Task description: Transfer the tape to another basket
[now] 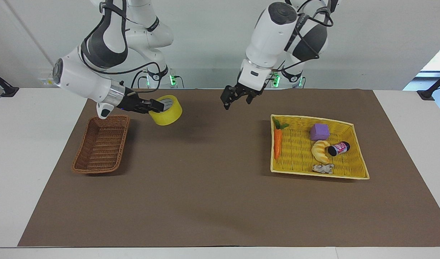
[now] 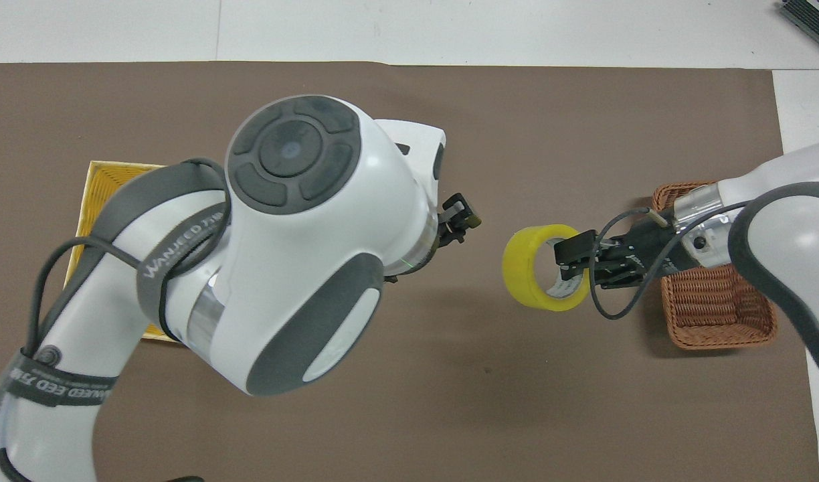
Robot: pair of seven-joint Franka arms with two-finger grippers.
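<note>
The yellow tape roll (image 1: 168,113) hangs in the air in my right gripper (image 1: 158,105), which is shut on its rim. It is over the brown mat, just beside the brown wicker basket (image 1: 84,155) and not over it. The overhead view shows the tape (image 2: 524,268) and the right gripper (image 2: 571,258) a short way from the basket (image 2: 714,338). The basket holds nothing. My left gripper (image 1: 237,99) is open and empty, raised over the mat between the tape and the yellow tray. It also shows in the overhead view (image 2: 462,218).
A shallow yellow woven tray (image 1: 320,175) lies toward the left arm's end. It holds a toy carrot (image 1: 277,142), a purple cube (image 1: 319,131), a yellow curved toy (image 1: 320,151), a small can (image 1: 338,148) and a small animal figure (image 1: 323,168). The left arm covers most of the tray (image 2: 81,221) in the overhead view.
</note>
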